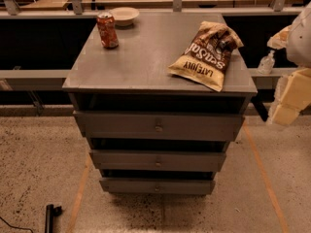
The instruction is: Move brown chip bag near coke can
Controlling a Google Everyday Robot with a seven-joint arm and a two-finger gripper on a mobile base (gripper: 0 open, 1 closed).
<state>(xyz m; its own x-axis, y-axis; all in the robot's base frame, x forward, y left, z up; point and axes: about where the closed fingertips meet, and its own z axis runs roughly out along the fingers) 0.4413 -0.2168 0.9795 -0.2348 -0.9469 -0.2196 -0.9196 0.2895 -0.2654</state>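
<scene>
Grey speckled floor (39,169) fills the foreground, crossed by orange tape lines (262,169) on either side of the cabinet. A small black object (50,216) lies on the floor at lower left; what it is cannot be told.

Behind this stands a grey metal cabinet (155,125) with three drawers (158,160), each pulled out a little and stepped so that the topmost reaches nearest the camera. Each drawer front carries a small central knob.

To the right of the cabinet, off its edge and well above the height of its top, hangs the gripper (290,98), seen as pale cream blocks below a white arm segment. It touches neither the cabinet nor any object on it. It is fully open.

On the flat cabinet top (141,57) the brown chip bag (206,55) lies flat in the front right part, its tan-yellow band towards the front edge and its dark brown end pointing to the rear right. The coke can (107,30) stands upright near the rear left corner, well apart from the bag. A shallow pale bowl (124,15) sits just behind and to the right of the can, at the rear edge.

Farther back, a grey ledge (29,76) runs across the scene; a small clear bottle (266,62) stands on it at right.
</scene>
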